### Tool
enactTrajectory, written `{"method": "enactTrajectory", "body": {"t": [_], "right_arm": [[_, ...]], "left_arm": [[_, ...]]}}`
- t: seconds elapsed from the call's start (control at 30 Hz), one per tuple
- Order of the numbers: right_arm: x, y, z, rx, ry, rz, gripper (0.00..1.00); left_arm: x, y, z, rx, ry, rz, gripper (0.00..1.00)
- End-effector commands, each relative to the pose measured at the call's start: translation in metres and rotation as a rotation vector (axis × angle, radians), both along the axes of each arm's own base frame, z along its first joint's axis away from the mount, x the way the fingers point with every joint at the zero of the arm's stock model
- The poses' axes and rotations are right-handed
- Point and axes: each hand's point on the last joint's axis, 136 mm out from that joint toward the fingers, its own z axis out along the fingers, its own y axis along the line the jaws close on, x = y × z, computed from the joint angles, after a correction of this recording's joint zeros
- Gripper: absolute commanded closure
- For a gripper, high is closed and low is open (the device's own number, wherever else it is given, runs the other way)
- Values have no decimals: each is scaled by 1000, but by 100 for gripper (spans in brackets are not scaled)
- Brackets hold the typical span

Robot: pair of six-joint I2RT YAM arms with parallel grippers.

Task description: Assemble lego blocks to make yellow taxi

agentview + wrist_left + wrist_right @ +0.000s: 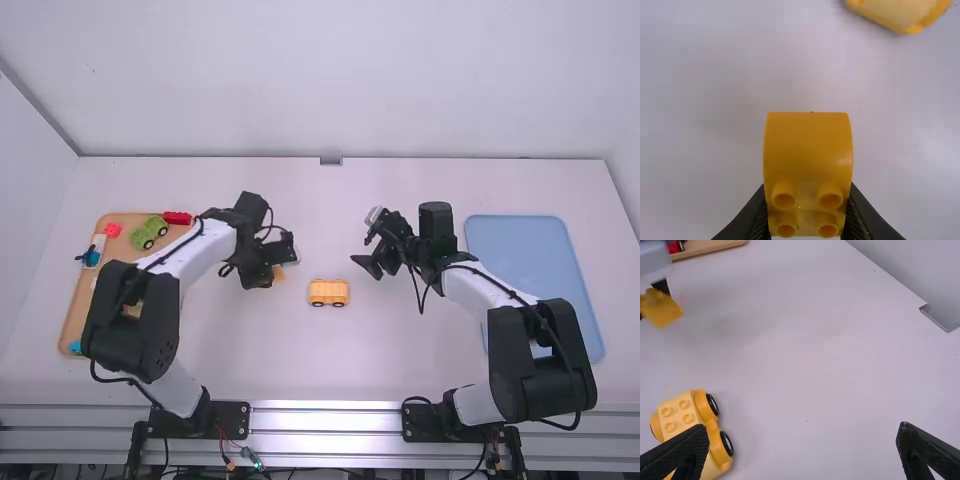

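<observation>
Left gripper (277,264) narrowed on a curved yellow block (808,150) by its studded end, I hold the piece over the white table (330,370), at ten o'clock from the wheeled yellow base (328,292). Right gripper (360,249), fingers spread wide, hangs near the base, toward its two o'clock. Well apart at three o'clock lies a blue mat (520,255).

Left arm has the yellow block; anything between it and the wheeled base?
Nothing visible stands between the yellow block in the left gripper and the yellow wheeled base, only bare tabletop. The open right gripper is on the base's other side.
</observation>
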Motion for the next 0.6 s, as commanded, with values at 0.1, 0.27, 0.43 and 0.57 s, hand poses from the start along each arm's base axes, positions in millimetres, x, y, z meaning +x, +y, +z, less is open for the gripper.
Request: {"method": "enactTrajectory", "body": {"t": [0.1,0.27,0.43,0.57], "right_arm": [[-3,4,4,19,2,20,1],[-7,3,15,71,-3,50,1],[-11,-3,29,148,-4,89,1],[-13,-7,34,179,1,101,1]], "left_arm": [[3,-3,-13,126,-92,-161,91],[-4,0,-27,142,-100,-203,93],[-5,0,-37,121,-119,-217,97],[-10,-5,-40,90,-104,-233,95]]}}
